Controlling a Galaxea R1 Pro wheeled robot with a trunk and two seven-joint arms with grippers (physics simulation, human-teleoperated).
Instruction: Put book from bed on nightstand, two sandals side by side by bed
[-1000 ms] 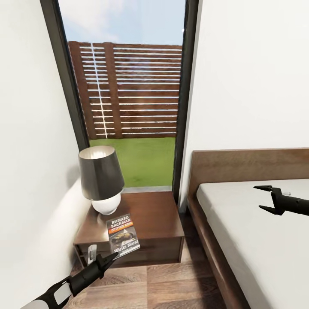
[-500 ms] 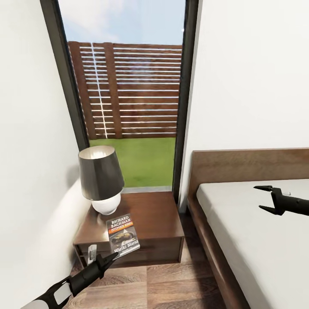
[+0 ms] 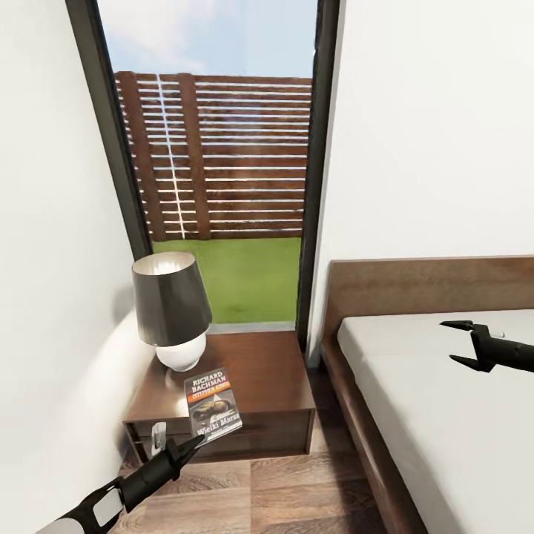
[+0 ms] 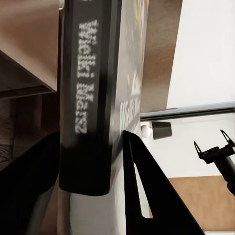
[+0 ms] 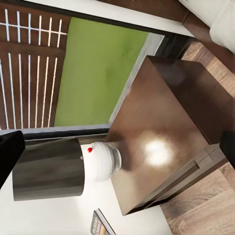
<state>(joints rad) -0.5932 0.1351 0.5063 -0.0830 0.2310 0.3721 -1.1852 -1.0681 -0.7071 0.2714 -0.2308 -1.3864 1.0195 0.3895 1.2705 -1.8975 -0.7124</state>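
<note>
The book (image 3: 213, 404), with a dark cover, white "Richard Bachman" lettering and an orange band, is tilted over the front edge of the nightstand (image 3: 259, 371). My left gripper (image 3: 194, 443) is shut on its lower edge. In the left wrist view the book's spine (image 4: 93, 98) stands right against one dark finger (image 4: 147, 196). My right gripper (image 3: 451, 342) hangs open above the grey mattress of the bed (image 3: 445, 423), holding nothing. The sandals are out of view.
A lamp (image 3: 170, 308) with a dark shade and white base occupies the nightstand's back left corner. A white wall is close on the left. A tall window (image 3: 222, 148) shows grass and a fence. Wood floor (image 3: 297, 497) runs between nightstand and bed.
The whole picture has shifted slightly, so the camera moved a little. The book and both grippers keep their places.
</note>
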